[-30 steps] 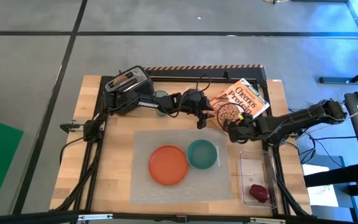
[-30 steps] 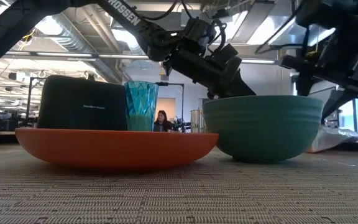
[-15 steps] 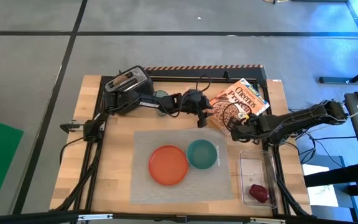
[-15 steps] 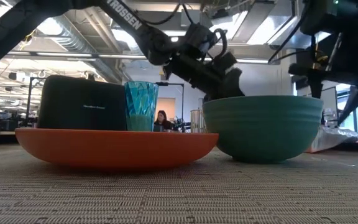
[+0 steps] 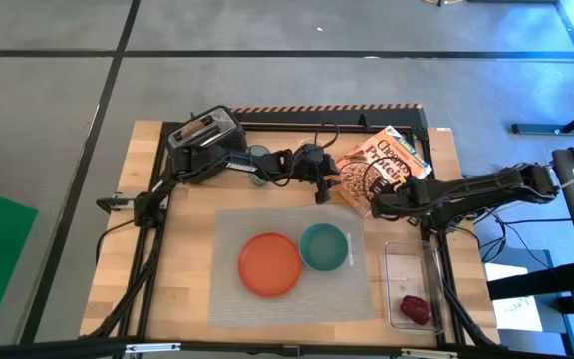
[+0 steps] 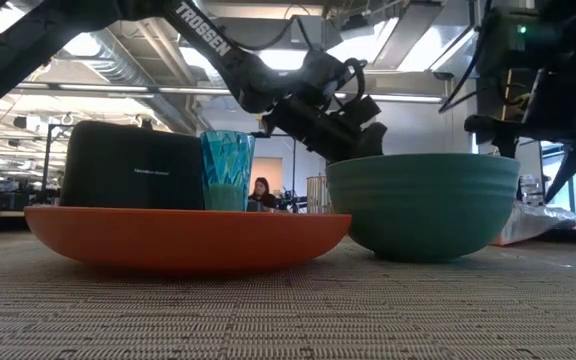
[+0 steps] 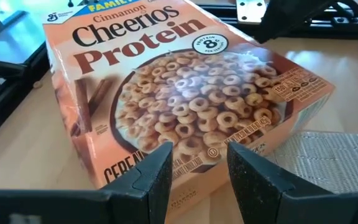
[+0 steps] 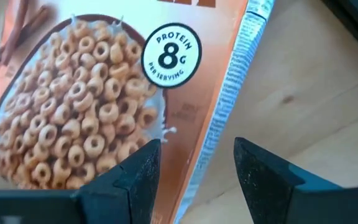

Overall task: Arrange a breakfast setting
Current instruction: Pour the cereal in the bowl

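Observation:
A round orange plate (image 5: 270, 264) and a smaller teal bowl (image 5: 324, 246) sit side by side on the grey placemat (image 5: 237, 224). They also show in the low view, plate (image 6: 183, 240) and bowl (image 6: 423, 205). The pale teal tumbler (image 5: 259, 153) stands by the black toaster (image 5: 205, 135). A dark-red fruit (image 5: 416, 309) lies in a clear tray. My left gripper (image 7: 199, 168) is open, just left of a Cheerios box (image 5: 382, 168). My right gripper (image 8: 197, 168) is open over the box's near right edge (image 8: 229, 106). Spoon and toast do not show.
The Cheerios box lies flat at the table's far right, between the two grippers. The clear tray (image 5: 407, 264) stands at the near right beside the placemat. A black rail runs along the far edge. There is bare wood left of the placemat (image 5: 182, 259).
My right gripper has turned and moved a little along the near right edge of the cereal box. Plate, bowl and box have stayed where they were.

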Available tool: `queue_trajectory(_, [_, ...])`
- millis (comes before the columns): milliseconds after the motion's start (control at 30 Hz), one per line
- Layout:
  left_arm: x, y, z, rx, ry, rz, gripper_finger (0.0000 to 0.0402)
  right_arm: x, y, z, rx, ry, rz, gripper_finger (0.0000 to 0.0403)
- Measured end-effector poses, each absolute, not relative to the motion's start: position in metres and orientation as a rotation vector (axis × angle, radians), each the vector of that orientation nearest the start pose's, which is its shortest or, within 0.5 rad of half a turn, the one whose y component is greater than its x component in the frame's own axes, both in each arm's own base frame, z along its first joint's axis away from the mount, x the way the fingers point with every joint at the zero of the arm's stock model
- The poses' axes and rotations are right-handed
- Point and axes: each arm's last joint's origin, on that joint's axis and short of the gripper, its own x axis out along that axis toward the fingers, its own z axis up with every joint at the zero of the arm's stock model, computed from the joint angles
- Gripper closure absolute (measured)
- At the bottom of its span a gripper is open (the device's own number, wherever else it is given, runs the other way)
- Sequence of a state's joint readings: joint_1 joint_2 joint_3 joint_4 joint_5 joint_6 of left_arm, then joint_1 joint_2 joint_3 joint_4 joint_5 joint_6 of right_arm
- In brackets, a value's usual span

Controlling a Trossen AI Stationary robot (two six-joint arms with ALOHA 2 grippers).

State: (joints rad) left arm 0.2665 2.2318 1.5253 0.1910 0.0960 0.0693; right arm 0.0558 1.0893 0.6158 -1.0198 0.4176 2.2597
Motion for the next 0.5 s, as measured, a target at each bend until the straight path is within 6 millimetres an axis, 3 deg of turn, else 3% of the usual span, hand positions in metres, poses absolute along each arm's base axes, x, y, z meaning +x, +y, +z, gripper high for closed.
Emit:
queue_trajectory(300, [0.472,0.123,0.145,0.013,0.594,0.109,0.0254,0.147,-0.014,0.152,1.539,0.319,-1.622,0.021])
queue_trajectory(500, [0.469,0.116,0.14,0.07,0.675,0.09,0.0259,0.149,-0.014,0.148,1.57,0.293,-1.584,0.021])
